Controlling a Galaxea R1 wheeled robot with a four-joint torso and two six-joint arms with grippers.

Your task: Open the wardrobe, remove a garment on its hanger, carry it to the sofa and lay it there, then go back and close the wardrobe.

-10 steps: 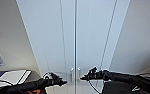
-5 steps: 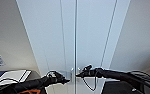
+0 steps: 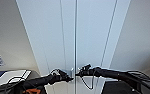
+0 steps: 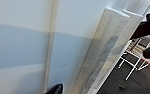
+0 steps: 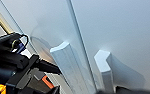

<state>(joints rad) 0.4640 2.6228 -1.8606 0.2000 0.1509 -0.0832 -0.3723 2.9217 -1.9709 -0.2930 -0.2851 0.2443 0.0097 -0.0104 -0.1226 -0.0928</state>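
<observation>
At the wardrobe (image 3: 76,37), two shut doors, two handles (image 3: 71,72), two grippers; jaws' state seemingly indiscernible.

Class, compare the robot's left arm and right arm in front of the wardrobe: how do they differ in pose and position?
The left gripper reaches the left handle from the picture's left, while the right gripper reaches the right handle from the opposite side. The left gripper sits slightly lower than the right gripper. A loose cable hangs under the right arm; the left arm's cable loops above it. Both are dark and meet at the closed wardrobe doors' centre seam.
</observation>
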